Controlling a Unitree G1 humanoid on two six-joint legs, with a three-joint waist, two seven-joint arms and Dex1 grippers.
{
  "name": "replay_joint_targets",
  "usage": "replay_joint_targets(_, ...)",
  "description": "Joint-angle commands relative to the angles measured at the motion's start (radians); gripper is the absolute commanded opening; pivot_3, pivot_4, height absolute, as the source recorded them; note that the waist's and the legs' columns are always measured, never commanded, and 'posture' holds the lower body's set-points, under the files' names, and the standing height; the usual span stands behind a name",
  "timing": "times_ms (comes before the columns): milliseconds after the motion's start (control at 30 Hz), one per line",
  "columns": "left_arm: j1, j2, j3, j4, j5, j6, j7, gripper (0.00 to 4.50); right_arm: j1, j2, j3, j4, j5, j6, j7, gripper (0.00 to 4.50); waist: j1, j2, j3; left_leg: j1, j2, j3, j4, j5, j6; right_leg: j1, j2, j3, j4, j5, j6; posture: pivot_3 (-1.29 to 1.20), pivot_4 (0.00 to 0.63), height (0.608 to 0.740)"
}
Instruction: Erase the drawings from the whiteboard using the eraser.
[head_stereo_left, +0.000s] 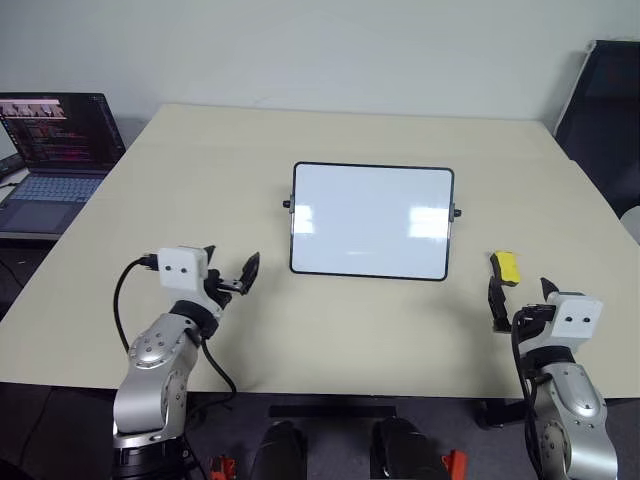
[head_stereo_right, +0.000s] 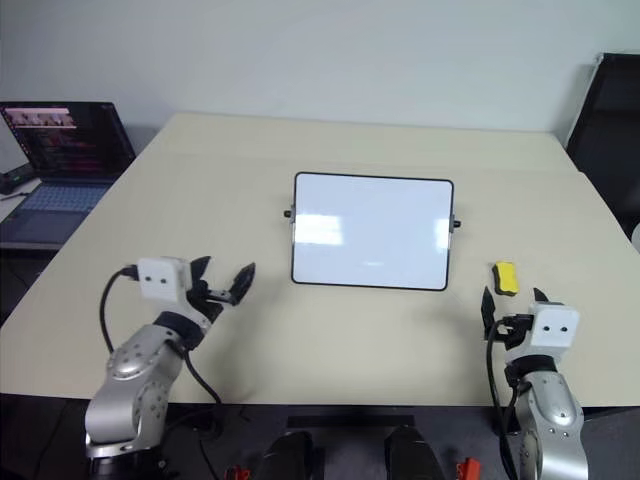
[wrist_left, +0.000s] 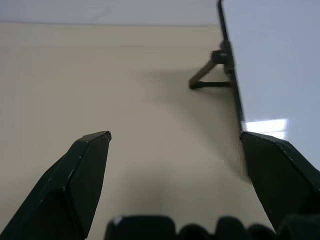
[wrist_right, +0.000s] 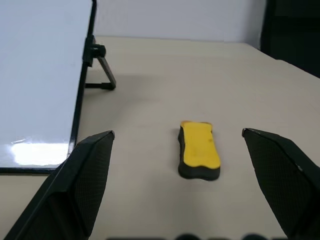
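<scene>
The left end effector (head_stereo_left: 238, 275) is hovering low over the near part of the beige bench (head_stereo_left: 200, 190), its two black fingers (wrist_left: 75, 180) spread apart and holding nothing. The right end effector (head_stereo_left: 520, 298) is hovering over the near right part of the bench, its fingers (wrist_right: 82, 180) likewise spread wide and empty.

Just ahead of the right end effector, and clear of its fingertips, the eraser (wrist_right: 199, 150) is lying flat on the bench with its yellow face up and its dark underside down. Its long side is pointing away from the end effector, and in the right wrist view it is sitting between the two open fingers but beyond them, not touched by either.

Ahead of the left end effector and toward the other arm's side, the whiteboard (head_stereo_left: 371, 220) is standing propped at a tilt on small black legs (wrist_left: 210, 75), with black knobs at its short sides. It is lying between the two end effectors and a little farther out than both, well apart from the eraser's side edge. Its glossy white face is showing bright reflections, and I cannot make out any pen marks on it.

Far beyond the left end effector, off the bench's left edge, an open laptop (head_stereo_left: 50, 150) is showing a lit screen.
</scene>
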Motion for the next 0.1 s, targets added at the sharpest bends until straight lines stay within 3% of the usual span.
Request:
replay_joint_targets(33,0.012,0.015,-0.033,-0.037,0.009,-0.034,-0.019,4.5,-0.006,-0.02,-0.033,-0.069,0.026,0.034,-0.023,4.49,0.001,0.0,0.0,0.0,0.0,0.0,0.0,0.002,0.003,0.0,0.0,0.0,0.001,0.005,0.004,0.0,0.15,0.74)
replay_joint_targets(100,-0.008,0.009,-0.045,-0.032,-0.001,-0.03,-0.02,4.5,-0.01,-0.033,-0.036,-0.081,0.032,0.056,-0.024,4.49,0.001,0.0,0.0,-0.002,0.0,0.0,-0.002,0.003,0.004,-0.001,0.001,0.0,0.004,0.01,0.006,0.0,0.15,0.74)
